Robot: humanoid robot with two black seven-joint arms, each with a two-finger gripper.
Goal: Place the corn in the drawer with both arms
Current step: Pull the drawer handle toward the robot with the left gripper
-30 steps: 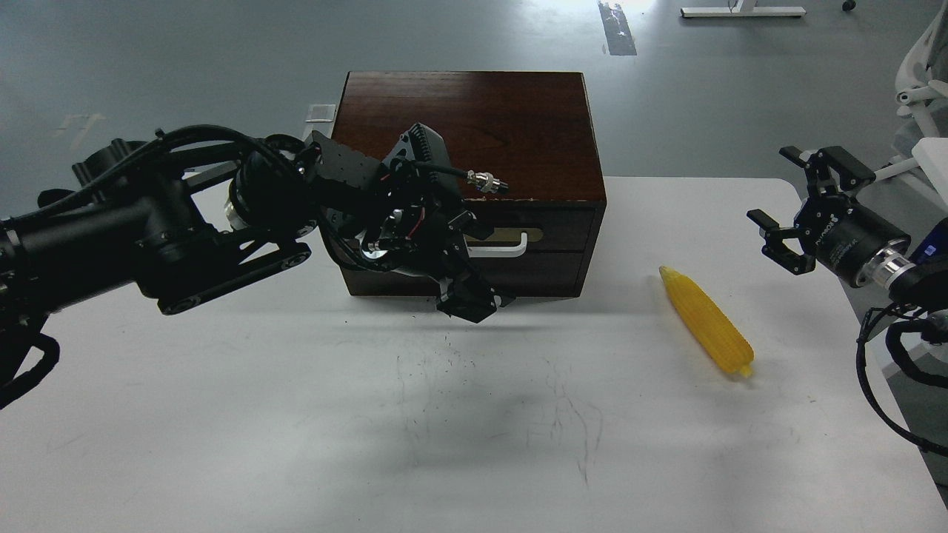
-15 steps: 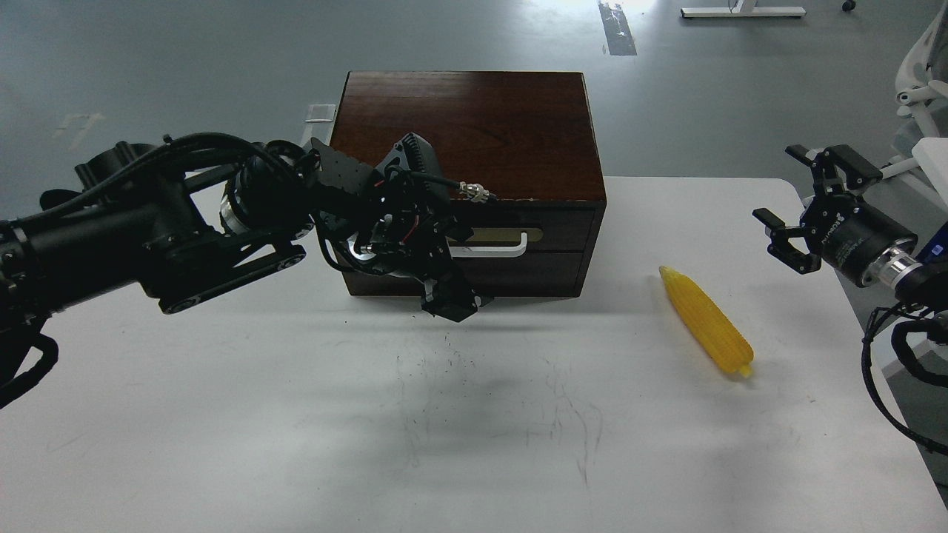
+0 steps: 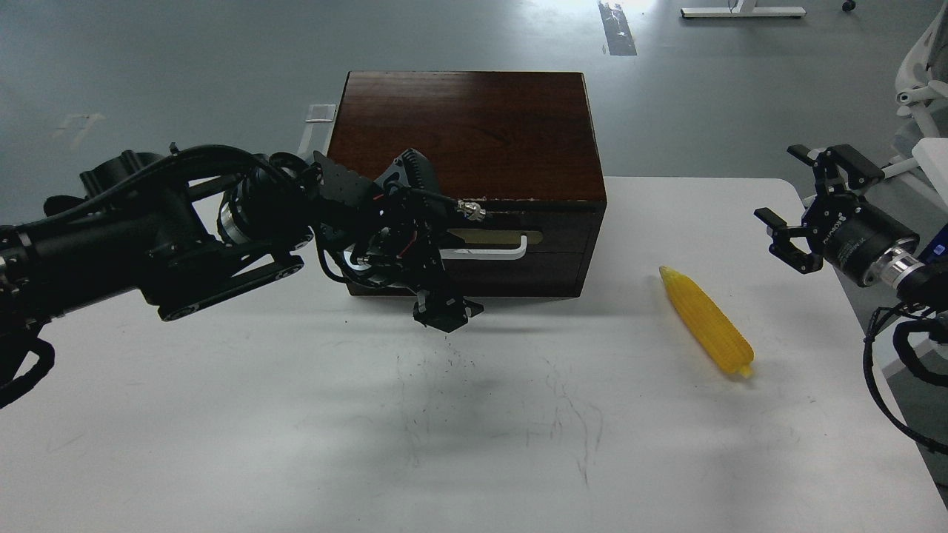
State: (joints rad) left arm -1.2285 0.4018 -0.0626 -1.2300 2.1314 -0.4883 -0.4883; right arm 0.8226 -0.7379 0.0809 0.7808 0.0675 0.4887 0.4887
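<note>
While the left gripper (image 3: 442, 314) hangs, grip unreadable, before the glossy wooden drawer (image 3: 511, 240), the right gripper (image 3: 803, 203) gapes above ribbed yellow corn (image 3: 707, 320).

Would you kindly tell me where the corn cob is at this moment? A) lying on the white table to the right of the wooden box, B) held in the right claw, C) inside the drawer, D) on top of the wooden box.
A: the corn cob lies bare on the white table, right of the wooden box, while the right claw hangs open and apart from it.
</note>
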